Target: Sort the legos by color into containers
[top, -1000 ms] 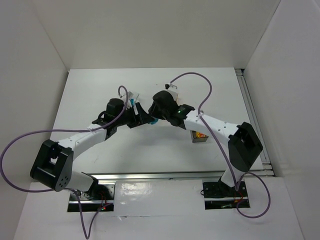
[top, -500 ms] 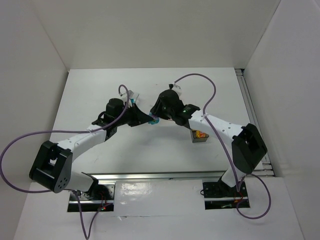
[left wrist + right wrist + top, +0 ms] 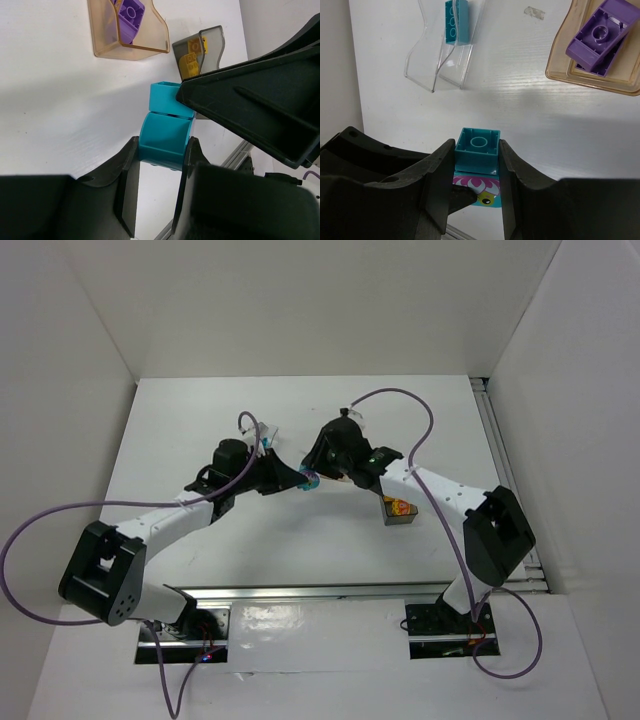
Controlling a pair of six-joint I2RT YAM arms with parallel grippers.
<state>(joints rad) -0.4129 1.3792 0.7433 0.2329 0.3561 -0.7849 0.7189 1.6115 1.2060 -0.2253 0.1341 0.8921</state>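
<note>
In the top view, both arms reach to the middle of the white worktop [image 3: 180,420]. There the left end effector [image 3: 297,480] and the right end effector [image 3: 320,476] meet tip to tip around a small teal lump. A dark grey tray [image 3: 400,512] showing yellow inside sits just beside the right forearm. A clear tray [image 3: 268,430] peeks out behind the left wrist.

In the left wrist view, the left fingers press on both sides of the printed teal brick [image 3: 165,142], pinching it. The plain teal brick [image 3: 167,97] is joined to its far end and partly covered by the right end effector's black finger. Beyond them lie a tan tray [image 3: 107,45] holding a purple brick [image 3: 131,12] and the grey tray with yellow bricks [image 3: 190,57].

In the right wrist view, the right fingers clamp the plain teal brick, its hollow underside facing the camera. The printed brick's pink-and-yellow face shows just below it. The clear tray holds a third teal brick [image 3: 455,20], and the tan tray holds the purple one.
</note>
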